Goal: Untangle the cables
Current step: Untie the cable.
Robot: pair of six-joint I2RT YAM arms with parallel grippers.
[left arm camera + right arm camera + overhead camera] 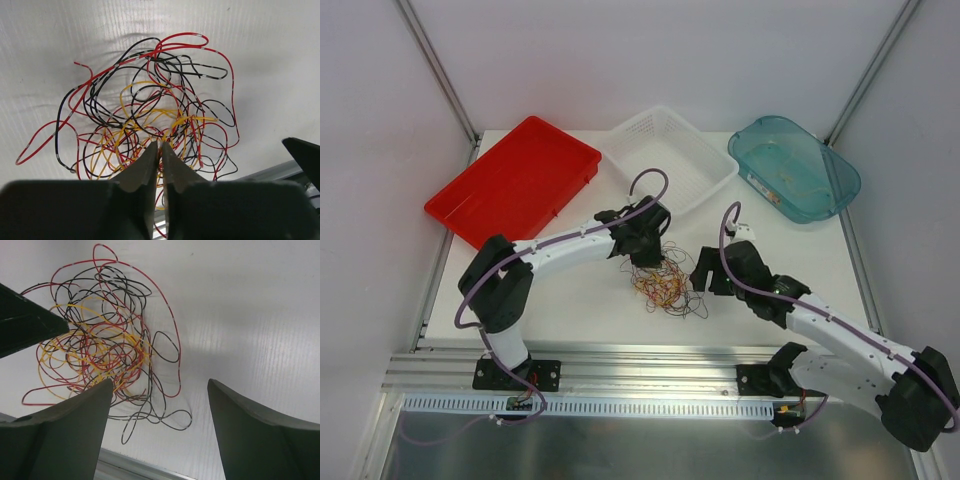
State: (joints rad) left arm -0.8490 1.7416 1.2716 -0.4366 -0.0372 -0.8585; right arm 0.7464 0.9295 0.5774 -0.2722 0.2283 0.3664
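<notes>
The cables [665, 283] lie in one messy heap in the middle of the desk [570, 305], between the two arms. The left tool [159, 146] is almost shut, its tips pinching yellow cables in the heap. The right tool [160, 386] is wide open just beside the heap and holds nothing.

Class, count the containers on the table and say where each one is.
3: red tray at the far left, white basket in the far middle, teal tub at the far right. None seems hidden.
</notes>
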